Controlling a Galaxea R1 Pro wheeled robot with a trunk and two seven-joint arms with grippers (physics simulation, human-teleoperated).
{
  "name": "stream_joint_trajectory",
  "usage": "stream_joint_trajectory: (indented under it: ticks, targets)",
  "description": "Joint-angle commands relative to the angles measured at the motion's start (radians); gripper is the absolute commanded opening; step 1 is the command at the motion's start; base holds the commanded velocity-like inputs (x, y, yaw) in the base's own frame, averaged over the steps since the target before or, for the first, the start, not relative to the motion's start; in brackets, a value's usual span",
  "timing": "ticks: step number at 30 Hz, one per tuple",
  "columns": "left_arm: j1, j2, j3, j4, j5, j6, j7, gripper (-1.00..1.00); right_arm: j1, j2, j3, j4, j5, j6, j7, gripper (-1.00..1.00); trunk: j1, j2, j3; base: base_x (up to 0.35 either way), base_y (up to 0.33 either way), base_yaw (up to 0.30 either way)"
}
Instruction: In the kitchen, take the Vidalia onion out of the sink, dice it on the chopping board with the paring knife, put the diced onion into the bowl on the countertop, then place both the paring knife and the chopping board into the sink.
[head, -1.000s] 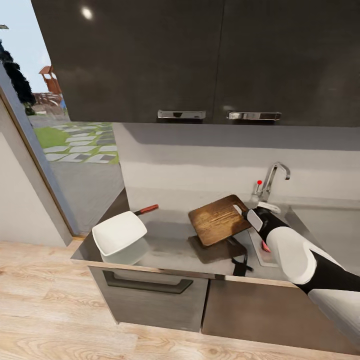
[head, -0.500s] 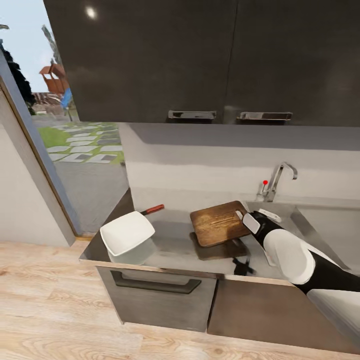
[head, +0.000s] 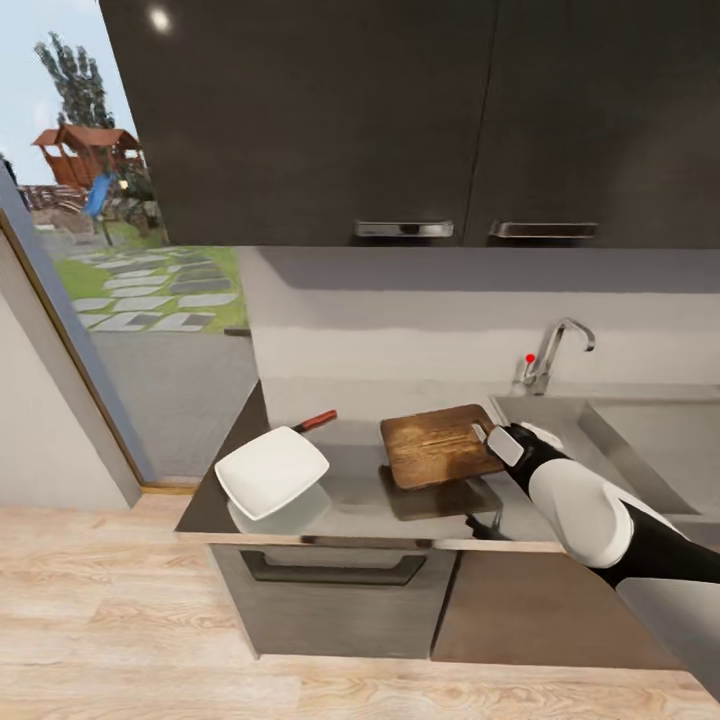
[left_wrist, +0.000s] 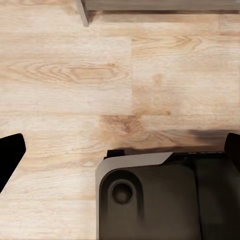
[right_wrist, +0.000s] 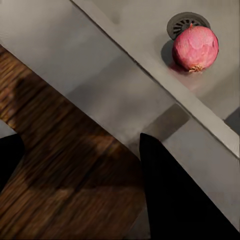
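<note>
Grey countertop (head: 350, 495) with white bowl (head: 271, 472), paring knife (head: 314, 422) just behind it.

Upper cabinets (head: 420, 110): dark, glossy, two chrome handles (head: 403, 229).
Back wall (head: 430, 320): pale grey, plain.
Floor (head: 110, 620): light wood planks, visible grain.
Lower cabinets (head: 330, 590): dark grey fronts, recessed drawer pull.
Left opening (head: 130, 250): daylit garden, stepping stones, grass, trees, red-roofed playhouse (head: 85, 150).
Light: one ceiling-lamp reflection on the cabinet door.

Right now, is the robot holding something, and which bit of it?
Yes. The right gripper holds the chopping board by its edge nearest the sink, lifted and tilted above the countertop.
</note>
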Motion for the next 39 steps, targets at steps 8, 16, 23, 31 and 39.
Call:
stream_joint_trajectory:
  ticks: [8, 16, 23, 31, 39]
  targets:
    - [0.000, 0.000, -0.002, -0.001, 0.000, -0.001, 0.000, 1.00, 0.002, -0.004, 0.008, 0.004, -0.081, 0.000, -0.001, -1.00, 0.001, -0.002, -0.002, 0.000, 0.030, -0.005]
    - [0.000, 0.000, -0.002, -0.002, 0.000, -0.001, 0.000, 1.00, 0.010, -0.014, 0.008, 0.005, -0.085, -0.001, 0.001, -1.00, 0.001, -0.002, -0.002, 0.000, 0.001, 0.000]
    - [0.000, 0.000, -0.002, -0.001, 0.000, -0.001, 0.000, 1.00, 0.014, -0.015, 0.009, 0.012, -0.086, 0.000, -0.007, -1.00, 0.001, -0.002, -0.002, 0.000, 0.000, 0.000]
    - [0.000, 0.000, -0.002, -0.002, 0.000, -0.001, 0.000, 1.00, 0.014, -0.015, 0.009, 0.013, -0.126, 0.000, -0.095, -1.00, 0.001, -0.002, -0.007, 0.000, 0.000, 0.000]
    - [0.000, 0.000, -0.002, -0.001, 0.000, -0.001, 0.000, 1.00, 0.014, -0.013, 0.010, 0.026, -0.208, -0.040, -0.118, -1.00, 0.001, -0.002, -0.018, 0.000, 0.000, 0.000]
